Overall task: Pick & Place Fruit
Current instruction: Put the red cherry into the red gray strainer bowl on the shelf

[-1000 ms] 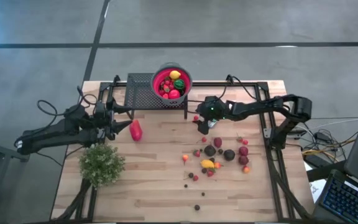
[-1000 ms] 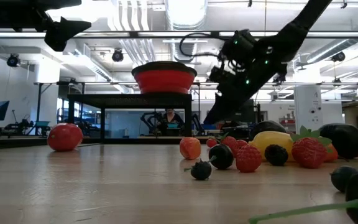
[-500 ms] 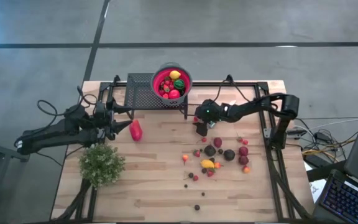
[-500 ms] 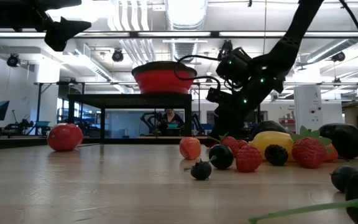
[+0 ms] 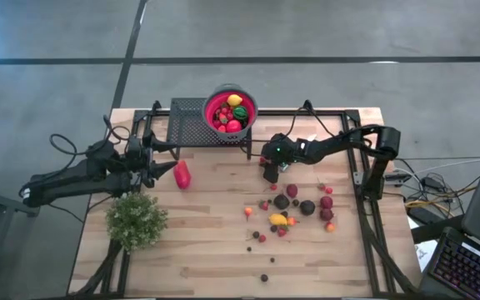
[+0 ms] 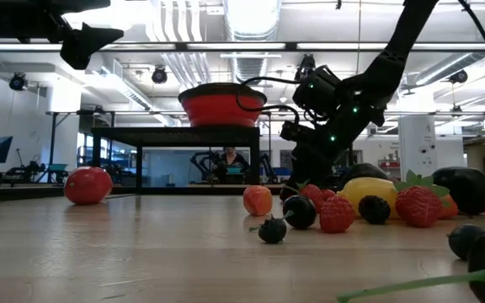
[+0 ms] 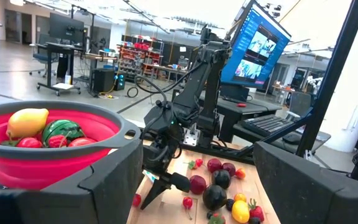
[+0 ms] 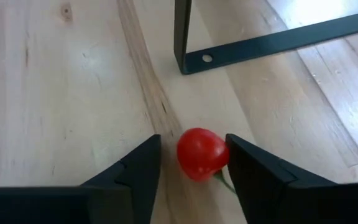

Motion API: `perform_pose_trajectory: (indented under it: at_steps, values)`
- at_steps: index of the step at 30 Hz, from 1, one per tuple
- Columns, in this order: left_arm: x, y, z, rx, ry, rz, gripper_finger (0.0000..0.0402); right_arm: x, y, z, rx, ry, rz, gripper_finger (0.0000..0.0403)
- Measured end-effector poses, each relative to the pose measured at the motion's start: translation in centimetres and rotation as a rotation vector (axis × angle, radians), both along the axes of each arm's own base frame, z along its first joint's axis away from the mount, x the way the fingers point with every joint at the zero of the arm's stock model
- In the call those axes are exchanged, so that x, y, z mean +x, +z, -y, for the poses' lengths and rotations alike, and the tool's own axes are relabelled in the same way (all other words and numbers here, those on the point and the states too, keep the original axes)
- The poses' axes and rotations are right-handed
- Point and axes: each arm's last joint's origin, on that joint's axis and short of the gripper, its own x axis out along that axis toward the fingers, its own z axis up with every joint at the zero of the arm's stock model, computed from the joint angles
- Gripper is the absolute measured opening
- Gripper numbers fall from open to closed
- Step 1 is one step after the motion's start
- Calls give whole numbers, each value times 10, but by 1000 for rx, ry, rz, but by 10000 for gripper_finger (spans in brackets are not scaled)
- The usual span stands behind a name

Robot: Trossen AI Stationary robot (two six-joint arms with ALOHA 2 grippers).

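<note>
Down low, right gripper (image 8: 191, 163) fingers spread around small glossy red fruit (image 8: 201, 153), green stem

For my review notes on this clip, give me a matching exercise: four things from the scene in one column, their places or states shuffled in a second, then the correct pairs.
Things:
1. red bowl
2. small red fruit
3. bushy plant
4. left claw

Places or states:
A. between the right claw's fingers, on the table
B. open, high above the large red fruit
C. on the black rack, holding fruit
D. near the table's left front, below the left arm

Pairs: 1-C, 2-A, 3-D, 4-B
</note>
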Motion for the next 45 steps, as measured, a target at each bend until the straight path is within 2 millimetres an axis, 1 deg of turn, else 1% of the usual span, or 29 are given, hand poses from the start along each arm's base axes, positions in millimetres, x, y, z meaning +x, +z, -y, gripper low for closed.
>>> perform_pose_trajectory:
  at_steps: [6, 9, 12, 16, 18, 21, 25, 28, 33, 38, 42, 45]
  values:
    - [0, 0, 0, 0, 0, 0, 312, 0, 0, 0, -1, 3, -1, 126]
    - [0, 0, 0, 0, 0, 1, 312, 0, 0, 0, -2, 4, -1, 112]
    - [0, 0, 0, 0, 0, 0, 312, 0, 0, 0, -2, 4, 0, 112]
    - [0, 0, 0, 0, 0, 1, 312, -1, 3, 0, 0, 1, 2, 130]
    - [0, 0, 0, 0, 0, 0, 312, -2, 7, 0, -2, 1, 7, 133]
    - [0, 0, 0, 0, 0, 0, 312, -4, 16, -2, -6, 5, 10, 124]
    - [0, 0, 0, 0, 0, 0, 312, -10, 40, -4, -35, 21, 47, 108]
    - [0, 0, 0, 0, 0, 0, 312, -15, 66, -5, -64, 24, 117, 114]
    - [0, 0, 0, 0, 0, 1, 312, -26, 117, -9, -129, 29, 271, 132]
    - [0, 0, 0, 0, 0, 0, 312, -33, 169, -12, -206, 37, 434, 117]
    - [0, 0, 0, 0, 0, 0, 312, -31, 199, -11, -278, 57, 504, 112]
    - [0, 0, 0, 0, -1, 0, 312, -23, 214, -8, -318, 66, 529, 123]
